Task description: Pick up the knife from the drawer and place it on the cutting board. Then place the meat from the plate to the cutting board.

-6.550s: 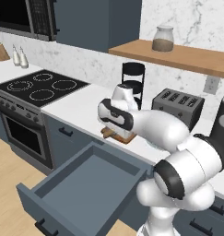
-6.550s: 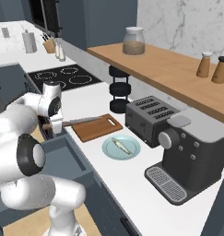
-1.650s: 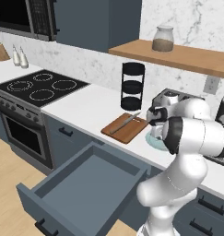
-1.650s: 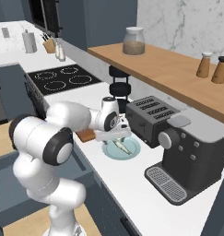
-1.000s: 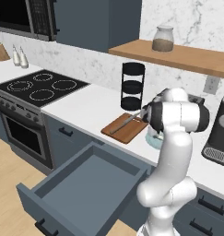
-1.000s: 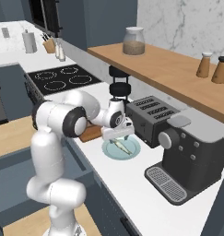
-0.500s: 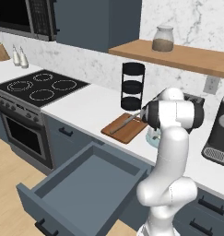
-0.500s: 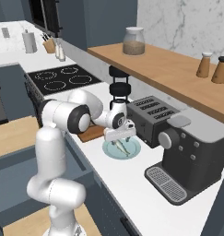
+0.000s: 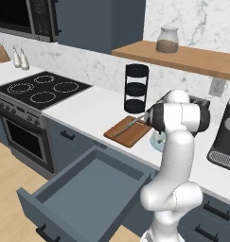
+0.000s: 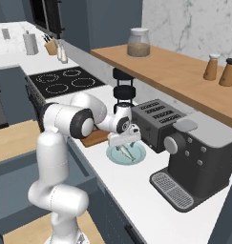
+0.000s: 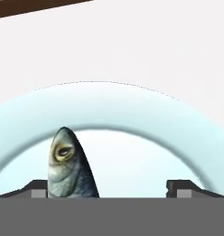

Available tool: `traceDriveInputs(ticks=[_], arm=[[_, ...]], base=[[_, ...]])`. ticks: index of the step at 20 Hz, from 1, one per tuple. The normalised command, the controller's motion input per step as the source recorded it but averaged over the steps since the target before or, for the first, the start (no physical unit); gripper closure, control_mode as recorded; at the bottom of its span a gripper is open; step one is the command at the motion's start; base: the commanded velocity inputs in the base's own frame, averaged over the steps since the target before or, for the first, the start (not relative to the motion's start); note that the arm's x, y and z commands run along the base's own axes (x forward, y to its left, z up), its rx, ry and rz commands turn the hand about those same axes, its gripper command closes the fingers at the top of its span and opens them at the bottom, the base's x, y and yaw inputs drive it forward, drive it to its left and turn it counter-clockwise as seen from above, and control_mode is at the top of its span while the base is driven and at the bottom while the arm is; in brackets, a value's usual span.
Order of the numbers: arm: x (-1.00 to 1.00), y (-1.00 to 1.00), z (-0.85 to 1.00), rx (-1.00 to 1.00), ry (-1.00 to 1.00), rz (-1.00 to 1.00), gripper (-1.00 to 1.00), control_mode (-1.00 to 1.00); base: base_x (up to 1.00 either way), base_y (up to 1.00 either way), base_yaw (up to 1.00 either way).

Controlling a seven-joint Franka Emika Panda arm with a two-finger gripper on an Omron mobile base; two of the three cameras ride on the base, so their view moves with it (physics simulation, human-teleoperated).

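My gripper (image 10: 123, 140) is down over the round light blue-green plate (image 10: 136, 155), jaws open. In the hand view its dark fingertips (image 11: 38, 189) stand wide apart just above the plate's rim (image 11: 109, 102). The meat (image 11: 68, 166), a pale fish-like piece, lies between them, close to the left fingertip; whether they touch I cannot tell. The meat (image 10: 125, 151) rests on the plate. The knife (image 9: 128, 127) lies on the reddish-brown cutting board (image 9: 137, 135), left of the plate. The drawer (image 9: 90, 184) stands pulled out below the counter.
A toaster (image 10: 158, 120) and a coffee machine (image 10: 199, 157) stand right of the plate. A black tiered rack (image 9: 136, 89) is behind the board, and the stove (image 9: 43, 90) lies further left. My own arm (image 9: 175, 118) hides most of the plate in the left base view.
The hand has stayed low over the plate over the last second, and its fingers now straddle the meat. Knife, board and drawer have not moved.
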Motion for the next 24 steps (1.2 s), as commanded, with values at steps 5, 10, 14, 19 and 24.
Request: traceDriveInputs(ticks=[5,10,14,19,24], arm=[[-0.27,0.0,-0.24,0.0,0.0,0.05,1.0,-1.0],[-0.02,0.05,-0.06,0.0,0.0,0.02,1.0,-1.0],[0.01,0.3,0.53,0.0,0.0,0.07,1.0,-1.0],[0.26,0.61,0.42,0.02,0.0,0.14,1.0,-1.0],[0.57,0.91,0.02,0.04,0.0,0.18,1.0,-1.0]], base=[[0.0,0.0,0.0],[0.0,0.0,0.0],[0.0,0.0,0.0],[0.0,0.0,0.0],[0.0,0.0,0.0]])
